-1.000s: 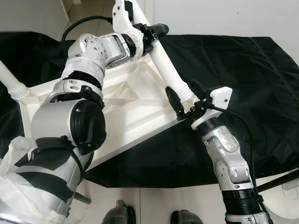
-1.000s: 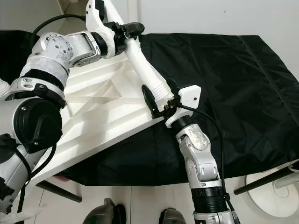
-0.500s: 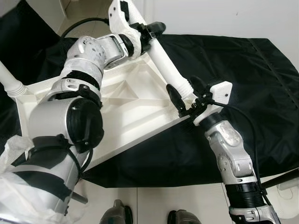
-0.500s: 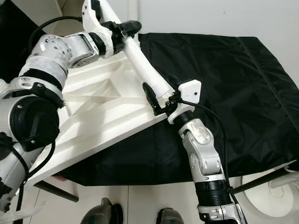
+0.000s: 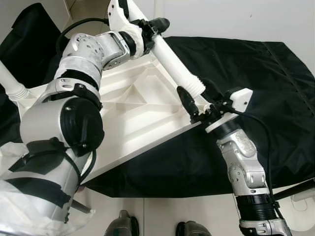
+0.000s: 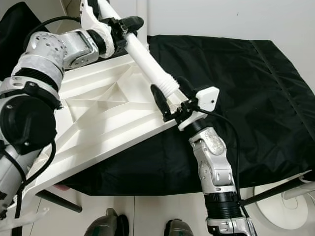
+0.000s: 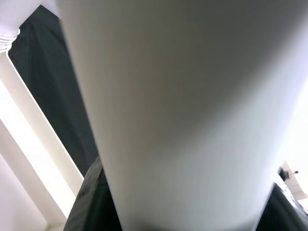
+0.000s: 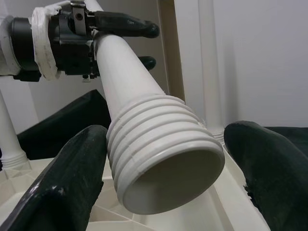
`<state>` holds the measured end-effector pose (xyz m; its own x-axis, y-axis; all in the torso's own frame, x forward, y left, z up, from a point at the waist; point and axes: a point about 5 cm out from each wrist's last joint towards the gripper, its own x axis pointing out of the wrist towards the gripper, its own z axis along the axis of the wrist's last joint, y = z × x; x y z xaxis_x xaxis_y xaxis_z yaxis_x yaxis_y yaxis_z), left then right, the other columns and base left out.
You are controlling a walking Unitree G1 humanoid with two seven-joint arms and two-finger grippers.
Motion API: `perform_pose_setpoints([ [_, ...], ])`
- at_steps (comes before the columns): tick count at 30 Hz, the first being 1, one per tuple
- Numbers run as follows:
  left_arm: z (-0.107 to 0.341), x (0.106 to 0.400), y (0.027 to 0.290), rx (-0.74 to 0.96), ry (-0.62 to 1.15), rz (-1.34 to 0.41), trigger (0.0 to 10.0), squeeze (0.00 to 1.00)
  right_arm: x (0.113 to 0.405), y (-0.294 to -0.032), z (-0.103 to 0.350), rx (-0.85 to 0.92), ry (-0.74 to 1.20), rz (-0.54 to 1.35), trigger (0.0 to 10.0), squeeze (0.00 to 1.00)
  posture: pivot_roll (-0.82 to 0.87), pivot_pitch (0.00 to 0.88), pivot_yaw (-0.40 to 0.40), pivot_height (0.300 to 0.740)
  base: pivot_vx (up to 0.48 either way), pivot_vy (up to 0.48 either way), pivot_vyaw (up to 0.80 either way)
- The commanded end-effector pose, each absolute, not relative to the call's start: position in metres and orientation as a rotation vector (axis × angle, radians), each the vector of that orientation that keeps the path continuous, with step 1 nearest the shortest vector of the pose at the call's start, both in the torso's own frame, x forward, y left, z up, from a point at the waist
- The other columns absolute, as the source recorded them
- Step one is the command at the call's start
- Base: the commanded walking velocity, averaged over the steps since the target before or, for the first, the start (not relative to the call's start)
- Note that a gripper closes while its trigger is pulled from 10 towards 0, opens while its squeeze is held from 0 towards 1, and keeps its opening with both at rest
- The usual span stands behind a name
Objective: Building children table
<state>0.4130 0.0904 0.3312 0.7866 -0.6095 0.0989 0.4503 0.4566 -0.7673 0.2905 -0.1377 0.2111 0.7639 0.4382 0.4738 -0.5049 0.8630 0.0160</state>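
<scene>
Since a second ago I've kept holding up the table leg (image 5: 172,64); left gripper (image 5: 150,27) pinches its far end, right gripper (image 5: 197,101) straddles the threaded end, spread, over the tabletop (image 5: 123,123) corner

- The table leg (image 8: 144,125) is smooth white plastic, ridged at its threaded end.
- The tabletop (image 5: 138,118) is matt white moulded plastic.
- The black cloth (image 5: 256,69) looks slightly shiny and wrinkled.
- The arms (image 5: 243,167) are brushed silver metal.
</scene>
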Motion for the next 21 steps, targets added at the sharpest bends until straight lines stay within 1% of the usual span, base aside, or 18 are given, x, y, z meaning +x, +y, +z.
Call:
perform_pose_setpoints([
  [1,0.347,0.414,0.114,-0.863,0.142,-0.612,10.0,0.00,0.292,-0.170,0.205,0.150,-0.462,0.370,10.0,0.00,-0.07,0.042,0.027,0.740,0.000,0.000,0.00],
  [5,0.344,0.414,0.115,-0.866,0.164,-0.598,10.0,0.00,0.288,-0.175,0.210,0.148,-0.504,0.423,10.0,0.00,-0.07,0.033,0.043,0.740,0.000,0.000,0.00],
  [7,0.344,0.414,0.116,-0.868,0.165,-0.595,10.0,0.00,0.286,-0.175,0.209,0.147,-0.498,0.450,10.0,0.00,-0.07,0.033,0.045,0.740,0.000,0.000,0.00],
  [10,0.347,0.414,0.120,-0.869,0.155,-0.587,10.0,0.00,0.281,-0.182,0.201,0.089,-0.462,0.491,10.0,0.00,-0.07,0.032,0.050,0.740,0.000,0.000,0.00],
  [21,0.349,0.415,0.126,-0.876,0.146,-0.560,10.0,0.00,0.274,-0.200,0.195,0.074,-0.437,0.510,10.0,0.00,-0.07,0.045,0.050,0.740,0.000,0.000,0.00],
])
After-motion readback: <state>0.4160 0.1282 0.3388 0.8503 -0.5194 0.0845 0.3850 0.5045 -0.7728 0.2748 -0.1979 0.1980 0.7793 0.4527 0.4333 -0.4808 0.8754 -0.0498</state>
